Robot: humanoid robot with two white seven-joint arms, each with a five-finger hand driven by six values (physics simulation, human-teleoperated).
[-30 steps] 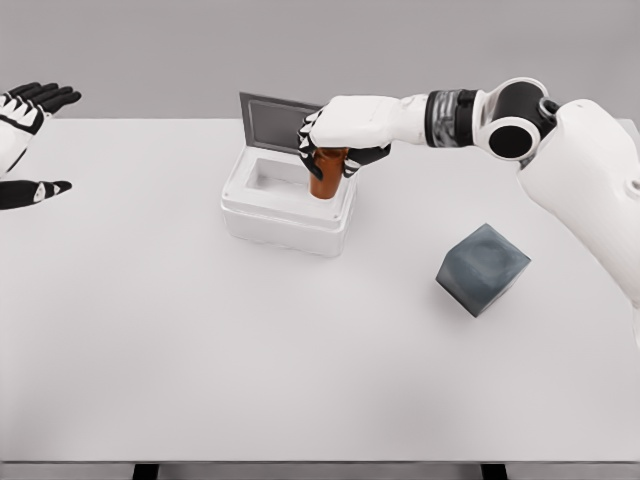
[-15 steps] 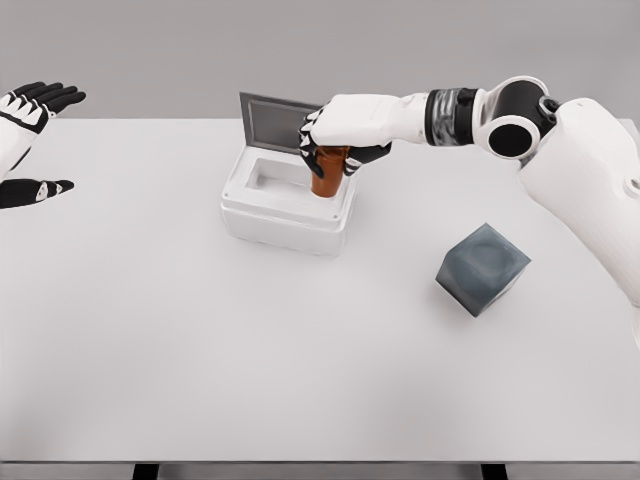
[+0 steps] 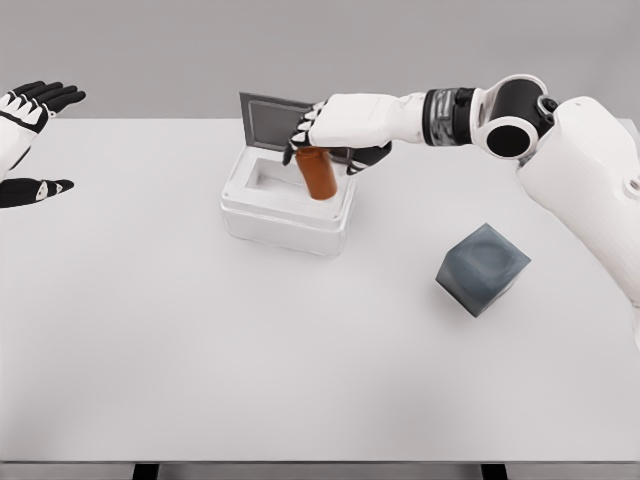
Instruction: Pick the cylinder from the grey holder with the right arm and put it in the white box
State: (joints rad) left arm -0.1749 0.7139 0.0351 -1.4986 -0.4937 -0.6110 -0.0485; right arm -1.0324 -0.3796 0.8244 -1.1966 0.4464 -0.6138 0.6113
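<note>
No readable markings on any item. Right hand point(image 3: 335, 135) above the white box point(image 3: 287, 205), fingers spread; brown cylinder point(image 3: 318, 172) tilted beneath it over the box's right rim, contact unclear. Grey holder point(image 3: 483, 268) well apart on plain white worktop point(image 3: 200, 350). Left hand point(image 3: 25, 140) cut off at the edge, fingers extended. Grey backdrop.
</note>
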